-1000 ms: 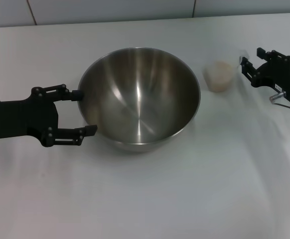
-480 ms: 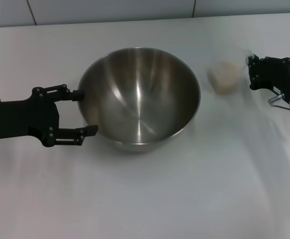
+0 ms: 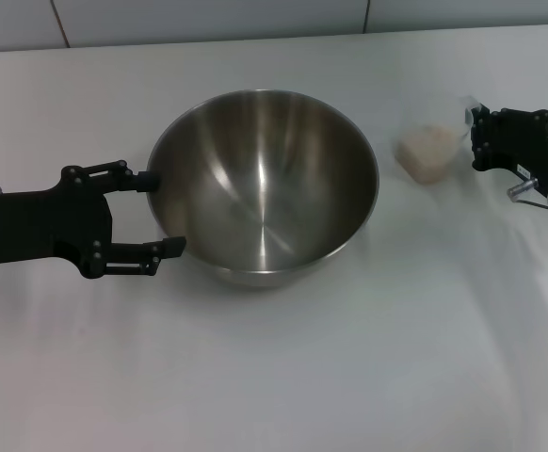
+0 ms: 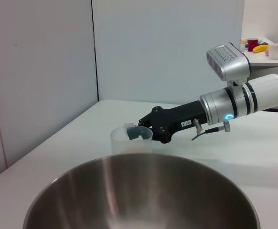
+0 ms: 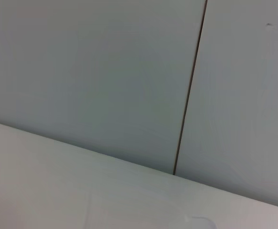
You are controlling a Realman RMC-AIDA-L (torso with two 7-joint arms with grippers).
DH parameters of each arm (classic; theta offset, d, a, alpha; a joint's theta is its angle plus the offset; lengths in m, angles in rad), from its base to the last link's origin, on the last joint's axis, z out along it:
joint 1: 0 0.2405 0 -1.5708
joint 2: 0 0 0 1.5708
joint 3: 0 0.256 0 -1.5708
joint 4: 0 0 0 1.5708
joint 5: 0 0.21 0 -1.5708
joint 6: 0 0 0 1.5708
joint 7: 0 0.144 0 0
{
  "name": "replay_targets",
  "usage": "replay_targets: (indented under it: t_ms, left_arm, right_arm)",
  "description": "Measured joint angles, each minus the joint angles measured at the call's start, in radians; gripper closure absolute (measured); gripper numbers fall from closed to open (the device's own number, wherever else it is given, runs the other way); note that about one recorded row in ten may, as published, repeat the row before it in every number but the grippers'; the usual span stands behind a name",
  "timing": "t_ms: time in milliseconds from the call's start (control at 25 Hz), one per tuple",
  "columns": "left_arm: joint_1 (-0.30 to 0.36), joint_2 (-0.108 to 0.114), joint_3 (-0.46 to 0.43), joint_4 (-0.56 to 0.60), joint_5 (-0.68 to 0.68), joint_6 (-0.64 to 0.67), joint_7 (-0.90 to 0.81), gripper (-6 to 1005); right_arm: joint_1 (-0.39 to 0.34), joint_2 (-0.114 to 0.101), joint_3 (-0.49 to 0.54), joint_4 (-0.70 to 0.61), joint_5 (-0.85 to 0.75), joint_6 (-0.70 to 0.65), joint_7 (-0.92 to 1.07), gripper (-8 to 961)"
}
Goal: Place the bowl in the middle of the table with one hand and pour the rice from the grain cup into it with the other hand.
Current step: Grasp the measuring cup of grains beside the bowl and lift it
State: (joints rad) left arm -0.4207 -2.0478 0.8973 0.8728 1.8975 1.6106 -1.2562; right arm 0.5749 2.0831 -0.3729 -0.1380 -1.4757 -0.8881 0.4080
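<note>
Now the right gripper's (image 3: 472,132) fingers grasp the clear grain cup (image 3: 428,151) of pale rice (image 3: 426,147), upright; left gripper's (image 3: 161,213) fingers released.

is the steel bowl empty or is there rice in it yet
Empty: the bowl shows only bare shiny metal inside. The rice is in the grain cup, gripped by the right gripper.

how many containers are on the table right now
2: the bowl sits mid-table with the left gripper at its rim; the grain cup, holding rice, stands to its right, at the right gripper.
</note>
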Motion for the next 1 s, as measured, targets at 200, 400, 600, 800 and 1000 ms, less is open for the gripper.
replay_targets:
  t_ms: [200, 400, 600, 800, 1000]
  left_arm:
    - [0.000, -0.001, 0.000, 0.001, 0.000, 0.000, 0.000, 139]
    - [-0.001, -0.002, 0.000, 0.002, -0.002, 0.003, 0.000, 140]
    - [-0.002, -0.002, 0.000, 0.004, -0.002, 0.008, 0.000, 140]
    - [-0.003, -0.002, 0.003, 0.004, -0.002, 0.010, 0.000, 140]
    - [-0.003, -0.003, 0.004, 0.009, -0.001, 0.012, -0.021, 140]
  right_arm:
    - [-0.002, 0.000, 0.010, 0.000, 0.010, -0.009, 0.000, 947]
    - [-0.003, 0.002, 0.014, 0.000, 0.030, -0.023, 0.000, 946]
    - [-0.004, 0.002, 0.018, 0.000, 0.030, -0.070, 0.000, 946]
    - [-0.001, 0.001, 0.014, -0.011, 0.031, -0.121, 0.000, 947]
    - [0.007, 0.001, 0.007, -0.037, 0.025, -0.179, -0.016, 947]
